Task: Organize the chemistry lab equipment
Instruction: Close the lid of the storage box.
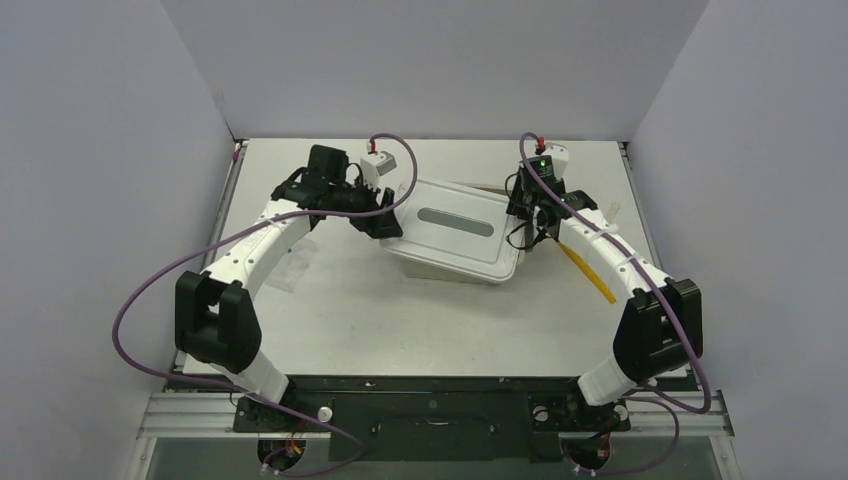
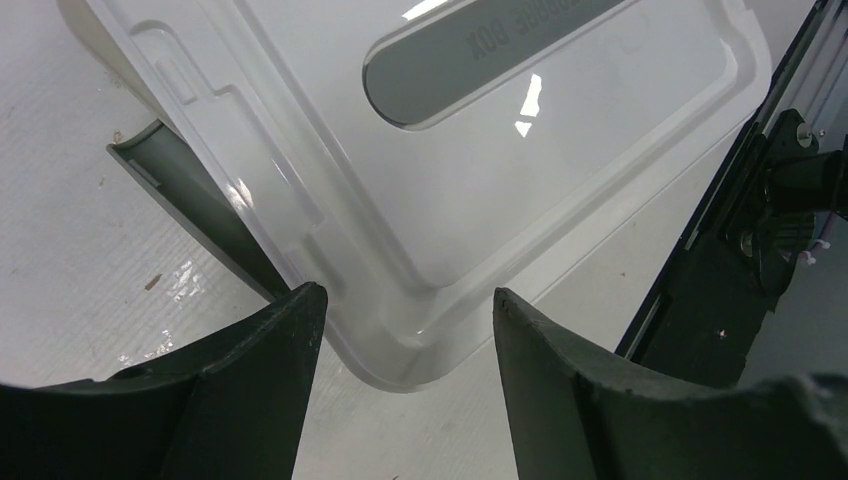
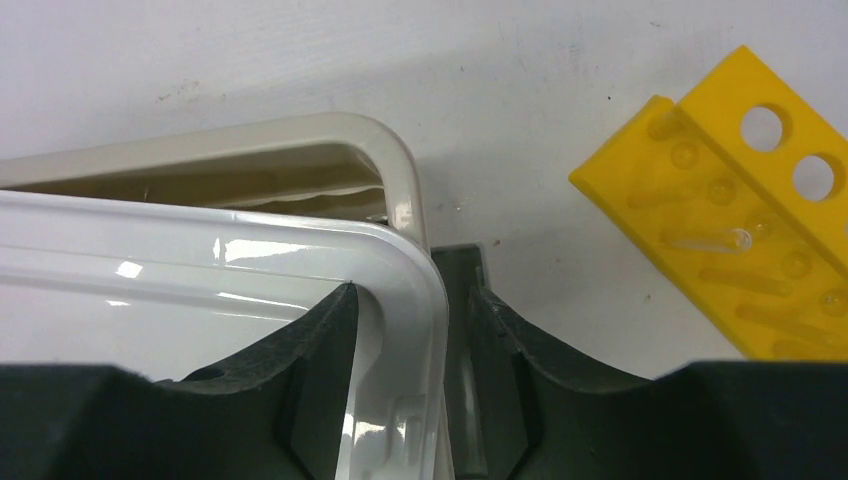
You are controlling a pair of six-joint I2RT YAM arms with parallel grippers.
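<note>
The beige tub [image 1: 440, 268] with its white lid [image 1: 455, 225] stands mid-table. My left gripper [image 1: 388, 222] is open just above the lid's left corner [image 2: 400, 350], which shows between its fingers [image 2: 290, 340]. My right gripper [image 1: 527, 212] is closing on the lid's right edge [image 3: 425, 290] together with a grey latch [image 3: 462, 275]. The lid sits askew, so the tub's beige rim [image 3: 395, 170] shows past it. A yellow tube rack [image 3: 740, 210] lying on its side holds clear tubes [image 3: 712, 240]. The beakers, forceps, brush and spatula are out of view.
The yellow rack [image 1: 590, 272] lies right of the tub, under my right arm. A clear plastic piece [image 1: 290, 265] lies under my left arm. A second grey latch [image 2: 190, 195] sticks out at the lid's left side. Walls enclose the table on three sides.
</note>
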